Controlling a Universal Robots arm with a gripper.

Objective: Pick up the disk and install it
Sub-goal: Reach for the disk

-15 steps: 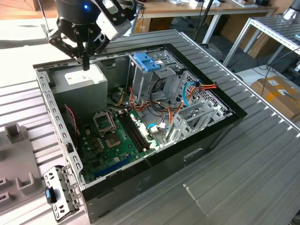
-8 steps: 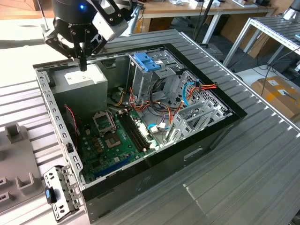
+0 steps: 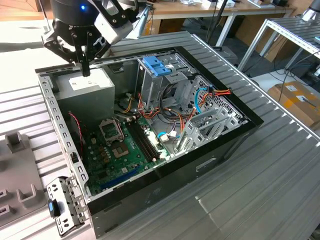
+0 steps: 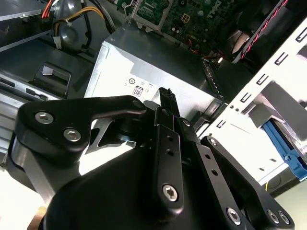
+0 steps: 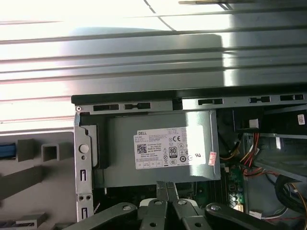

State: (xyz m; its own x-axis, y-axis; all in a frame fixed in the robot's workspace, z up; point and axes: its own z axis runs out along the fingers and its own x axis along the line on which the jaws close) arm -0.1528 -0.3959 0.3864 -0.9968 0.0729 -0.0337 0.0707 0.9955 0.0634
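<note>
My gripper (image 3: 86, 71) hangs just above the grey power-supply box (image 3: 87, 90) in the back corner of the open computer case (image 3: 235, 131), at the exterior view's left. Its two black fingers are pressed together with nothing between them, as both wrist views show: gripper (image 4: 166, 96), gripper (image 5: 166, 186). Beyond the case's side wall, a pale flat part with a blue plastic rail (image 4: 280, 141) lies by a grey fixture. I cannot tell whether it is the disk. A blue piece (image 5: 6, 151) also sits at the fixture's edge.
A tall metal drive cage with a light-blue bracket (image 3: 157, 65) stands behind the green motherboard (image 3: 117, 150). Coloured cables (image 3: 200, 97) cross the case's middle. A perforated metal bracket (image 3: 62, 205) lies outside the case's near corner. Grey fixture blocks (image 3: 14, 142) sit on the ribbed table.
</note>
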